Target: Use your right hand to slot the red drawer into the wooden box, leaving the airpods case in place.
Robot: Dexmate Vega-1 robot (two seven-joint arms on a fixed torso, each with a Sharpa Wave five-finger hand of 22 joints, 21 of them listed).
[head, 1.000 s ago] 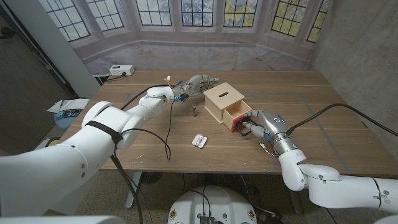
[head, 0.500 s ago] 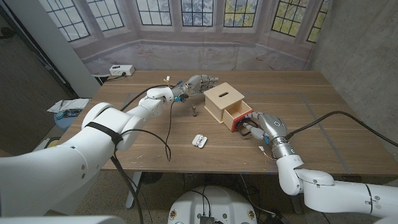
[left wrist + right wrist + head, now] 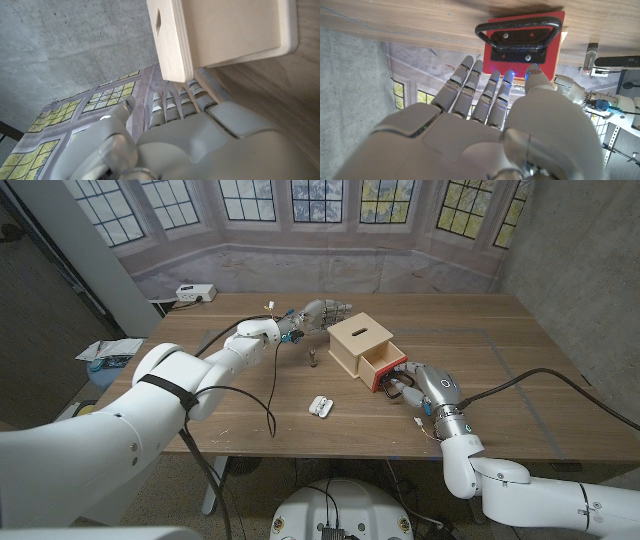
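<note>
Wooden box (image 3: 359, 340): pale, with a slot in its top, stood on the bench (image 3: 520, 380) near the middle. Its open side faced the robot's right.

Red drawer (image 3: 383, 366): sat partly inside the wooden box, its red front (image 3: 526, 39) projecting toward the right hand. A dark metal handle (image 3: 517, 31) was fixed to that front with screws.

Right hand (image 3: 428, 383): held just beside the drawer front, its back toward the head camera. In the right wrist view the fingers (image 3: 471, 87) lay straight and close together, their tips at the lower edge of the red front below the handle. Nothing was gripped. Whether the tips actually touched the front could not be told.

Left hand (image 3: 322, 312): placed at the far side of the wooden box. In the left wrist view its fingers (image 3: 172, 105) were extended side by side against or just beside the box's edge (image 3: 172, 45); contact could not be confirmed. It held nothing.

Airpods case (image 3: 320, 406): small, white, lying on the bench in front of the box, well apart from both hands.

Small dark upright object (image 3: 313, 360): stood on the bench just left of the box; too small to identify.

Papers (image 3: 108, 350): lay beyond the bench's left edge.
</note>
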